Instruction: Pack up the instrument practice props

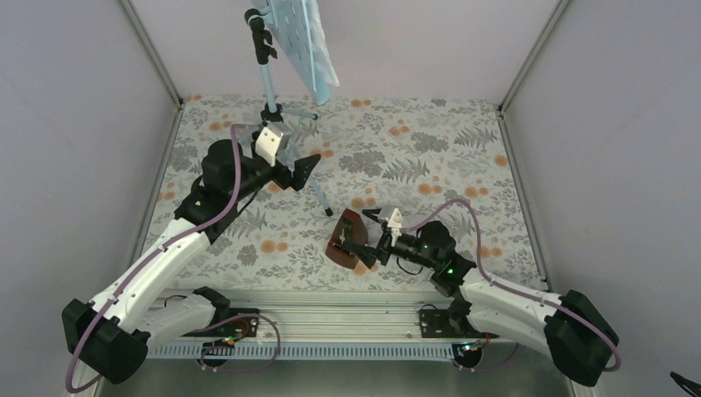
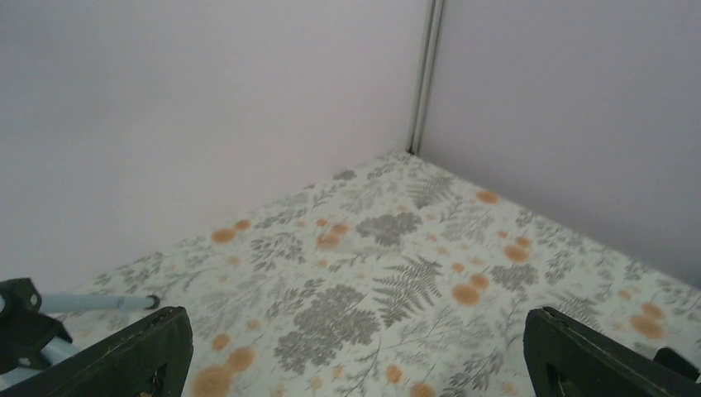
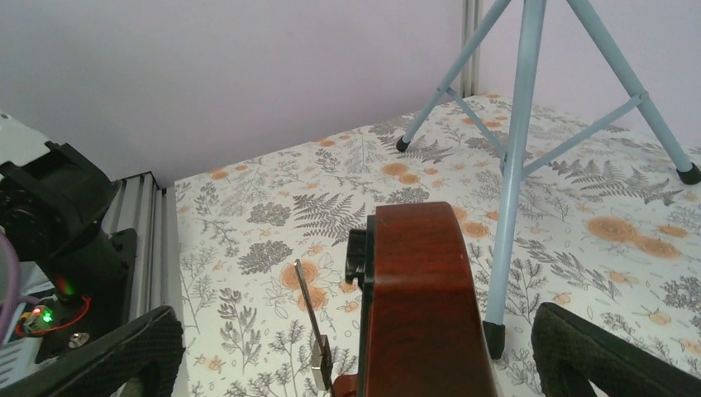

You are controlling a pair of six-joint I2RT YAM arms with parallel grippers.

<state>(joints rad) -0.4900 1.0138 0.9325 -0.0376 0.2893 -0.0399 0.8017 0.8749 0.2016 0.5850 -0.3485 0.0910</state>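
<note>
Plainly, the packing is only at its start, as I judge it. The metronome (image 1: pixel 347 238) lies on the table (image 1: pixel 446 165) at six o'clock from the centre. It sits between the fingers of the right gripper (image 1: pixel 368 240), which is spread wide and does not touch it. The stand (image 1: pixel 269 91) is upright and unfolded at eleven o'clock, with its plate (image 1: pixel 293 37) up at twelve. A pale page lies on the plate. The left gripper (image 1: pixel 302 171) is also wide and holds nothing, just beside the stand's legs at ten o'clock. No box or bag shows, so everything is left to do. Count: one metronome, one stand, two grippers; the pages cannot be counted.
</note>
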